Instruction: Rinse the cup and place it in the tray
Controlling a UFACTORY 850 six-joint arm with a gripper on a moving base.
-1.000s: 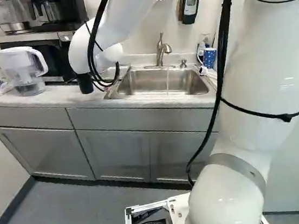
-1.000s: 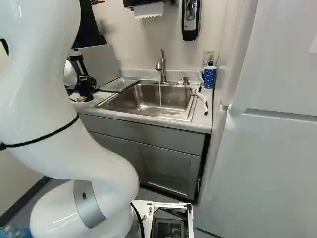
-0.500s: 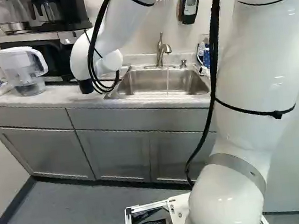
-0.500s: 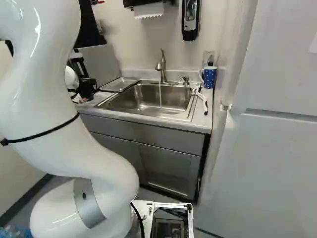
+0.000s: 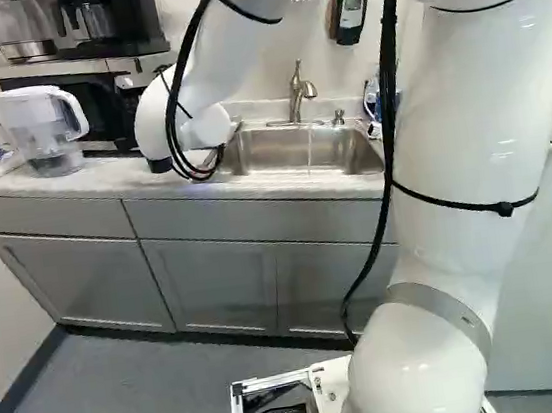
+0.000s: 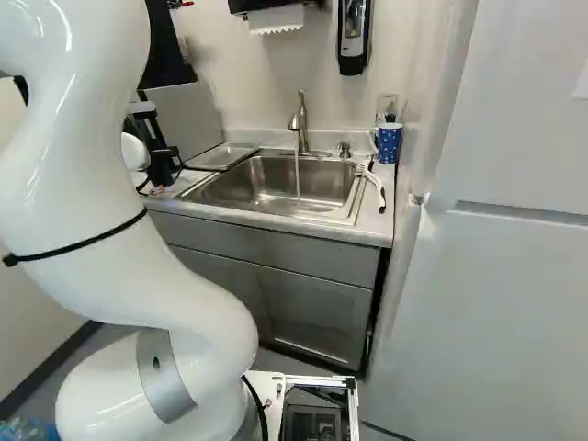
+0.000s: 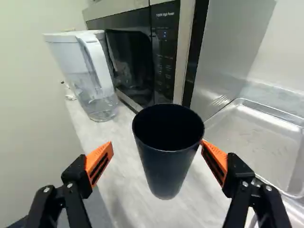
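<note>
Two fingers (image 7: pixel 100 157), apart, flank the cup (image 7: pixel 166 166), upper left in the left base view. One pad (image 7: pixel 218 156) sits closer, so my closing could topple it.

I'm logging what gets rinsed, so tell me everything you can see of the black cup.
The black cup is plain and smooth, perhaps plastic, with a round open mouth and sides narrowing to the base; no handle shows. It stands upright on the pale counter, between the microwave and the metal tray. The open end effector straddles it: one finger stands clear, the other reaches the rim, contact uncertain. Its inside is too dark to judge.
</note>
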